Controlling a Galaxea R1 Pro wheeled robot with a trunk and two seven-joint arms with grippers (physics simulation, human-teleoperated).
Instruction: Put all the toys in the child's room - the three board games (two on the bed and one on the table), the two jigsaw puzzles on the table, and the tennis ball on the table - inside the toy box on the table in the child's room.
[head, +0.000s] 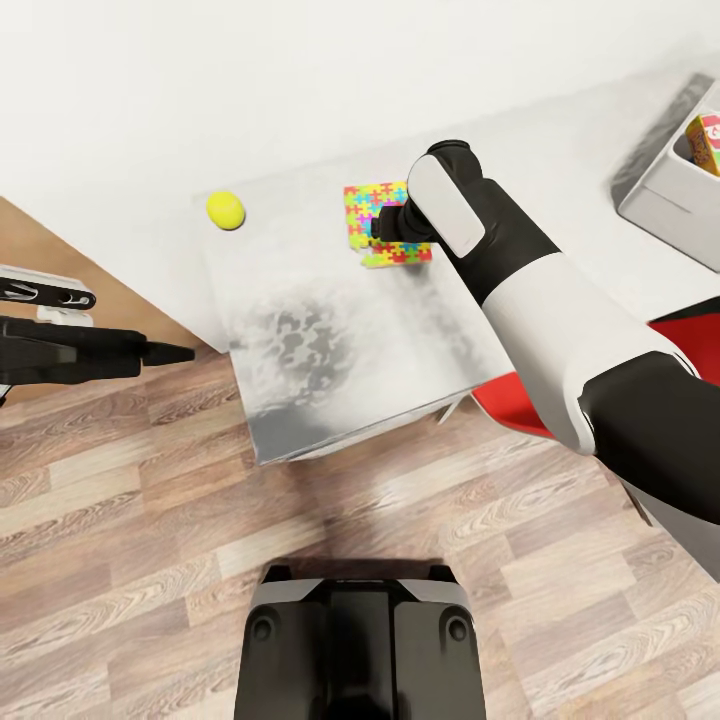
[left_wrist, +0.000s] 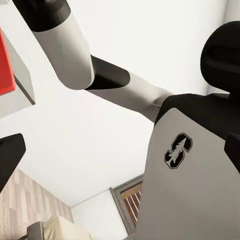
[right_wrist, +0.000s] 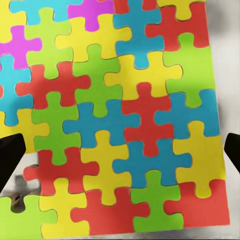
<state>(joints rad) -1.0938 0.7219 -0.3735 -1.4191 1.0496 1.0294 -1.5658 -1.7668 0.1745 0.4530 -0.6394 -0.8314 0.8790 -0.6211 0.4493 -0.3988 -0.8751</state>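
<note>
**A:** How far along would you put it?

**B:** Early to middling, I'd judge. The toy box (head: 672, 190) sits at the far right of the tabletop (head: 330, 330), and something yellow and red with cartoon lettering shows inside it, so probably one board game (head: 706, 142) is already in. I can't tell whether anything else lies under it.

**A:** And what's left out?

**B:** The tennis ball (head: 225, 209) rests on the tabletop near its far left corner, well apart from the box. A jigsaw puzzle (right_wrist: 120, 115) lies flat near the middle of the back edge (a second sheet seems to peek out beneath it in the right wrist view, but I wouldn't swear to it).

**A:** The arms?

**B:** The right end effector (right_wrist: 120, 150) hangs directly above the puzzle, its two dark fingertips spread wide at either side of the sheet and holding nothing. The left end effector (head: 150, 352) is off to the side over the floor, away from the tabletop; whether it is spread or closed, I cannot tell.

**A:** So the puzzle looks like the step in hand?

**B:** That's my reading, with the ball and any games on the bed to follow.
</note>
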